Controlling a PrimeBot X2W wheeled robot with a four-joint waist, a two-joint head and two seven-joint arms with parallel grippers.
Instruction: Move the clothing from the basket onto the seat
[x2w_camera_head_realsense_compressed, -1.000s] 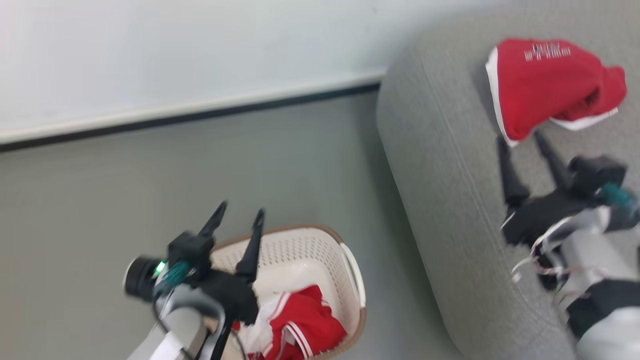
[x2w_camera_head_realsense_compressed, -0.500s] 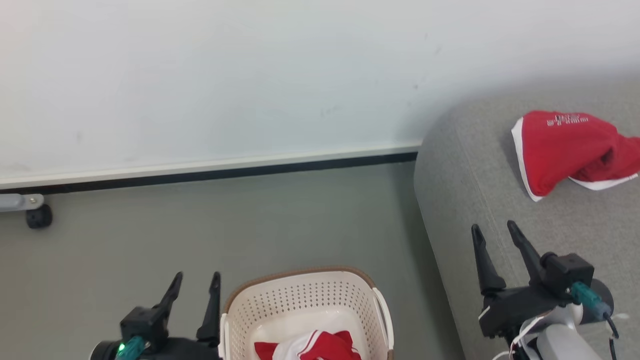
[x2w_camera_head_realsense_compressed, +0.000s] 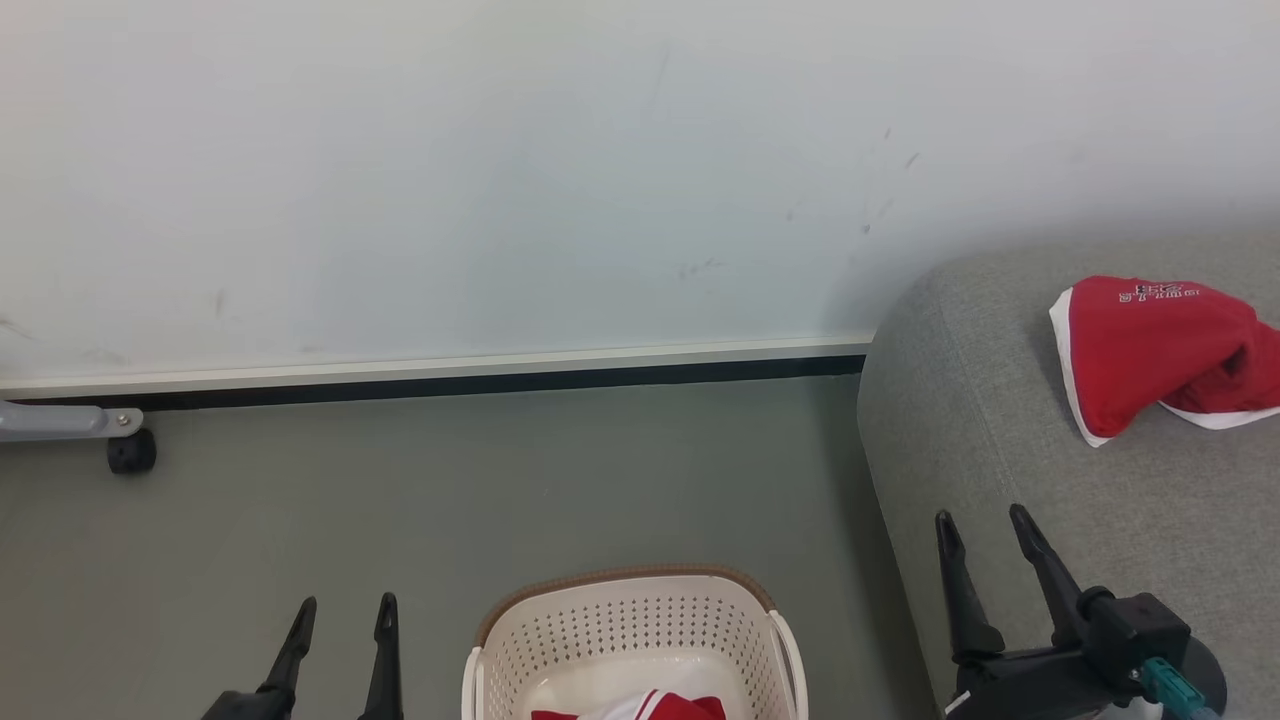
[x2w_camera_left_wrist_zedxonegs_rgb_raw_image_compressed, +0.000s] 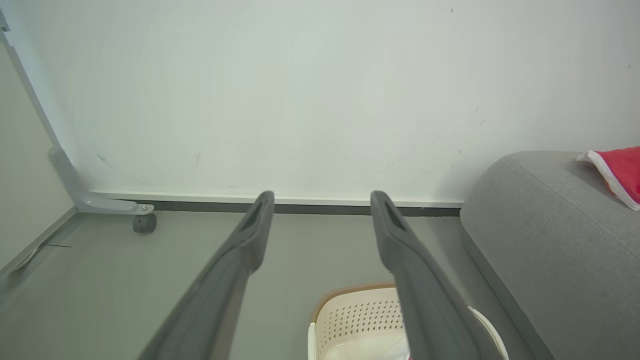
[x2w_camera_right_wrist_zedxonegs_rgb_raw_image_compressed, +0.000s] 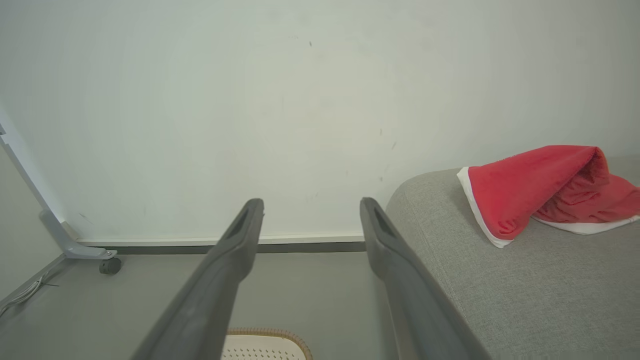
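Clothing (x2w_camera_head_realsense_compressed: 1150, 350) on seat (x2w_camera_head_realsense_compressed: 1130, 520), beyond released right pincer (x2w_camera_head_realsense_compressed: 980, 513), left pincer (x2w_camera_head_realsense_compressed: 347, 599) released beside basket (x2w_camera_head_realsense_compressed: 620, 630)

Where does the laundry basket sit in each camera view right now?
Head view: basket at bottom centre, cut off by the edge.
Left wrist view: basket at the bottom edge, right of centre.
Right wrist view: basket at the bottom edge, just left of centre.
Shared landmark: black caster wheel, at the left in each.
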